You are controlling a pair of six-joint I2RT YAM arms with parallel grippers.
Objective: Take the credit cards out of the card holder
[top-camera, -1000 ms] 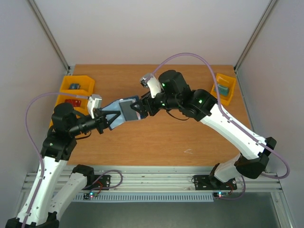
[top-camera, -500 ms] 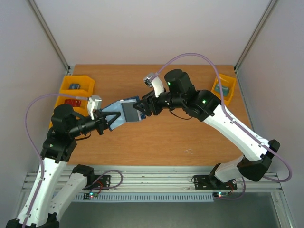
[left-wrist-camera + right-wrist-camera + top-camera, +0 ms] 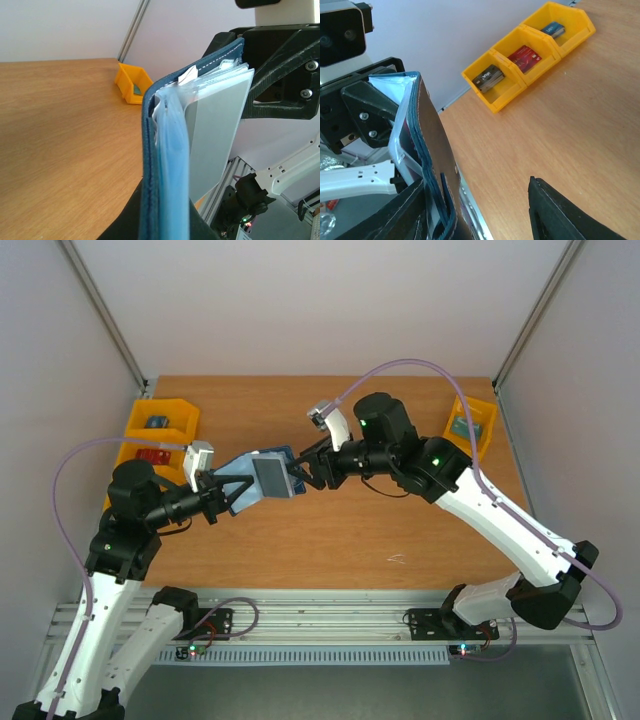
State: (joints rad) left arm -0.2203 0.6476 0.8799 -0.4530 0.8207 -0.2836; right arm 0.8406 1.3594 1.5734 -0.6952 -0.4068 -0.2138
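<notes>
My left gripper (image 3: 228,492) is shut on the near end of the navy card holder (image 3: 262,472) and holds it above the table, half open. In the left wrist view the left gripper (image 3: 165,222) pinches the card holder (image 3: 146,150) edge-on, its light blue inside showing. A grey credit card (image 3: 215,125) sits inside a clear sleeve. My right gripper (image 3: 305,472) is open around the holder's far end. In the right wrist view the card holder (image 3: 427,145) rests against the left one of the fingers (image 3: 395,215) of the right gripper (image 3: 476,185), far from the other.
Three joined yellow bins (image 3: 520,55) with cards in them stand at the table's left edge, where the top view shows the bins (image 3: 160,420). Another yellow bin (image 3: 470,425) sits at the right edge. The wooden table (image 3: 380,530) lies below both arms.
The right arm's wrist has shifted to the right and its jaws have narrowed around the holder's far end. The left arm and the holder have barely moved.
</notes>
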